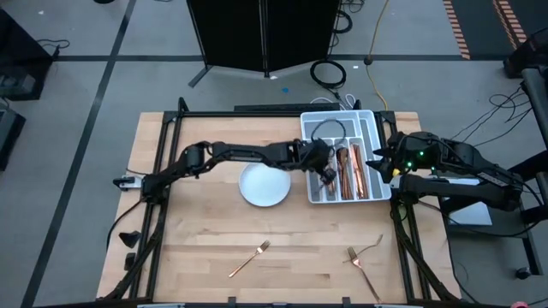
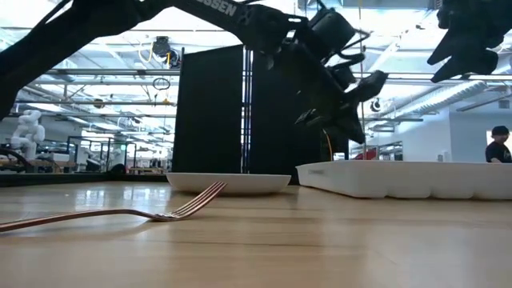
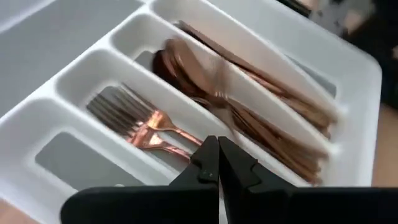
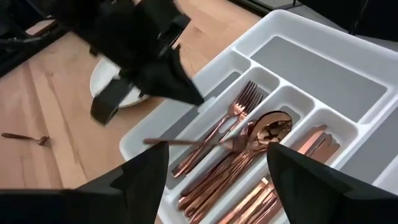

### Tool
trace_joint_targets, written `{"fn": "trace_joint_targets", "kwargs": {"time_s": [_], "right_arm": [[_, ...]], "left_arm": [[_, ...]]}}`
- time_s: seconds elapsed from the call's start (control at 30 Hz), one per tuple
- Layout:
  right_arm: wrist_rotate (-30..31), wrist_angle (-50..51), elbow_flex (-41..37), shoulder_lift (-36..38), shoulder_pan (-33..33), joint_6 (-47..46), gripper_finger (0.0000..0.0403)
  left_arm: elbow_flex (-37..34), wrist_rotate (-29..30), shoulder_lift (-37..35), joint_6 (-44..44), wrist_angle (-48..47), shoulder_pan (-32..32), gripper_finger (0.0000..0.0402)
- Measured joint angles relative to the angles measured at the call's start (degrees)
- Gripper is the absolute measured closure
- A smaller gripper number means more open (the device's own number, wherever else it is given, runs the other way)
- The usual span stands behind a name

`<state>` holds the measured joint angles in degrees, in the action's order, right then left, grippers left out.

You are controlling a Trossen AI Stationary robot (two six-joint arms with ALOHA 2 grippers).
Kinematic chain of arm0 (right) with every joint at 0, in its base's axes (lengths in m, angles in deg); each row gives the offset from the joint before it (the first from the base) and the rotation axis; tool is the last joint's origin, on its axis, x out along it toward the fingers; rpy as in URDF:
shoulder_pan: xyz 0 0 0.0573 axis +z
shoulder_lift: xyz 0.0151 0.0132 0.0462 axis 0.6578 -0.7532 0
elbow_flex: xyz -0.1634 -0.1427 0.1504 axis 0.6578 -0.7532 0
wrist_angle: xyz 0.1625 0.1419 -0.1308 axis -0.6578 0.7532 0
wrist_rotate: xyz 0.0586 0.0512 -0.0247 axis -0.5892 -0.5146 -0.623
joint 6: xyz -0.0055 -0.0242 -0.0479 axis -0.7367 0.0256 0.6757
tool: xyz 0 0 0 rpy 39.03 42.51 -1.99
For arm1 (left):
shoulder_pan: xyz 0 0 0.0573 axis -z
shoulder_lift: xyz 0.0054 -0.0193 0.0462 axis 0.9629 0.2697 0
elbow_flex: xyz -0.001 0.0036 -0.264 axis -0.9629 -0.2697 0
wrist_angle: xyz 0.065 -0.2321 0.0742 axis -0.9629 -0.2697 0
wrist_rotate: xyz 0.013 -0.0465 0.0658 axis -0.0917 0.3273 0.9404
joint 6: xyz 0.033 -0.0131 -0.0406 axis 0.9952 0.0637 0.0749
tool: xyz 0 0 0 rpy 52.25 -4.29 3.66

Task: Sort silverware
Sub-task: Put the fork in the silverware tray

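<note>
The white divided tray (image 1: 364, 120) stands at the table's far right. It holds copper forks (image 3: 146, 127), spoons (image 3: 186, 65) and knives (image 3: 280, 93) in separate compartments. One slim copper piece (image 4: 186, 142) lies crosswise over the dividers. My left gripper (image 3: 217, 149) hangs shut just above the tray's near-left part (image 1: 329, 178) and holds nothing. My right gripper (image 4: 217, 180) waits open at the tray's right side (image 1: 378, 164), raised clear. Loose forks lie flat near the table's front edge, one left of centre (image 1: 248, 258) and others to the right (image 1: 364, 259).
A round white plate (image 1: 264, 185) sits just left of the tray, under the left arm. A black panel (image 1: 261, 34) and cables stand beyond the table's far edge. A person (image 2: 499, 144) shows far off in the room. Bare wood lies between the plate and the loose forks.
</note>
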<state>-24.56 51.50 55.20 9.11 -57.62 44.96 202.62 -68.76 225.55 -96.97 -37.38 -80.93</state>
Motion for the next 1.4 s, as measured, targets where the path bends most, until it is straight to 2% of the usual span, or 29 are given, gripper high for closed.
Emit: {"fn": "trace_joint_targets", "kwargs": {"time_s": [0.17,0.27,0.43,0.6,0.8,0.93,1.1,1.23,1.4], "right_arm": [[0.0,0.35,0.0,0.02,0.0,1.95,0.014],[0.01,1.59,0.0,0.02,-0.01,3.26,0.014],[0.01,2.19,0.0,0.07,0.0,5.01,0.014],[0.0,2.18,0.0,0.07,-0.01,5.61,0.014],[0.1,1.81,-0.02,0.09,-0.01,4.2,0.014],[0.28,1.75,-0.02,0.08,0.02,2.77,0.014],[0.26,1.37,-0.04,-0.09,0.04,1.17,0.014],[0.26,0.95,-0.07,-0.13,0.04,0.04,0.014],[0.26,0.08,-0.09,-0.13,0.04,-1.03,0.014]], "left_arm": [[-0.04,-5.38,-0.67,-12.58,0.0,-2.76,0.0401],[-0.04,-11.14,-0.61,-7.84,0.83,-3.0,0.0401],[-0.04,-11.86,-0.61,-3.62,2.32,0.49,0.0383],[-0.07,-4.71,0.54,2.86,1.87,3.23,0.0325],[0.01,-1.39,3.83,5.89,6.23,4.82,0.0243],[-0.07,1.49,6.44,7.82,6.85,5.83,0.0204],[-0.04,3.23,7.7,14.11,8.31,7.07,0.0189],[0.13,6.5,8.99,14.84,7.44,7.55,0.0189],[0.24,3.69,9.63,14.72,7.48,7.4,0.019]]}}
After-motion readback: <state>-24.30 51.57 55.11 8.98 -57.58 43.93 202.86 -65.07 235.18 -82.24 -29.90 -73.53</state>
